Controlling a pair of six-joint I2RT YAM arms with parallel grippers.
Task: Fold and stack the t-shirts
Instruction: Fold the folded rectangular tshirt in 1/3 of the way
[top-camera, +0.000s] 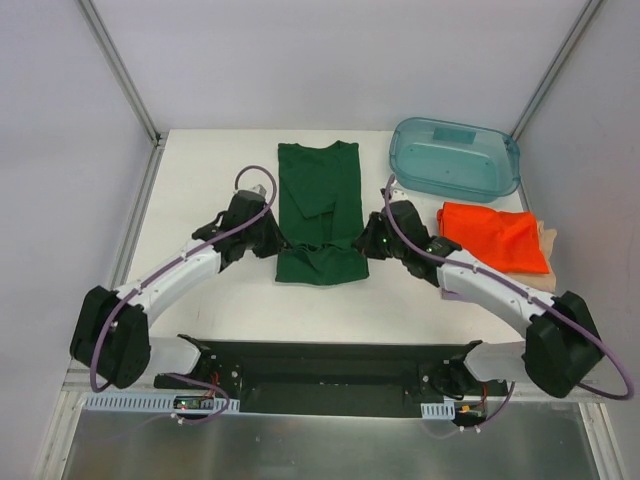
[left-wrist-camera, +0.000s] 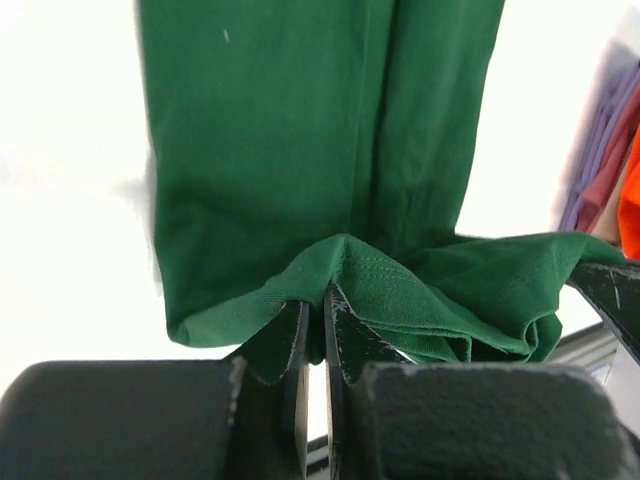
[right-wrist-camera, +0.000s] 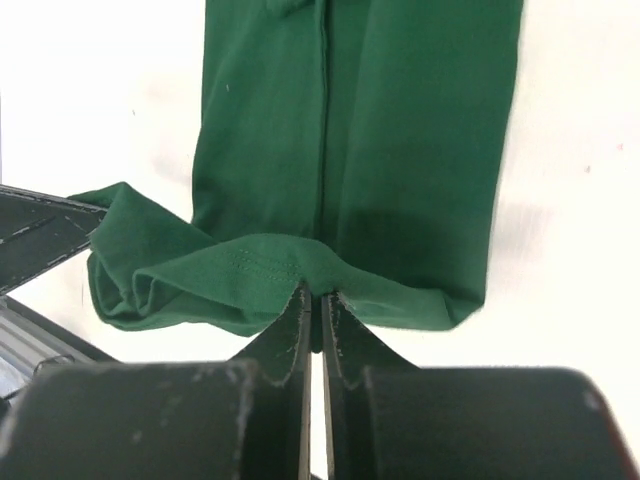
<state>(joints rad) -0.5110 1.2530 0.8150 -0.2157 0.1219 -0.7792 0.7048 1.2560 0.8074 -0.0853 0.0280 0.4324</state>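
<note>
Left gripper (left-wrist-camera: 318, 302) | right gripper (right-wrist-camera: 317, 296) | green t-shirt (top-camera: 318, 190) hem pinched between fingers

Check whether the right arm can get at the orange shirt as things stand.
Probably not yet. The right fingers are shut on the near hem of the green shirt, so they would have to let go first. Otherwise the orange shirt lies uncovered beside that arm, nothing between.

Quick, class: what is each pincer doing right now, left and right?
Left pincer: closed on the near hem of the green t-shirt.
Right pincer: closed on the same hem.
</note>
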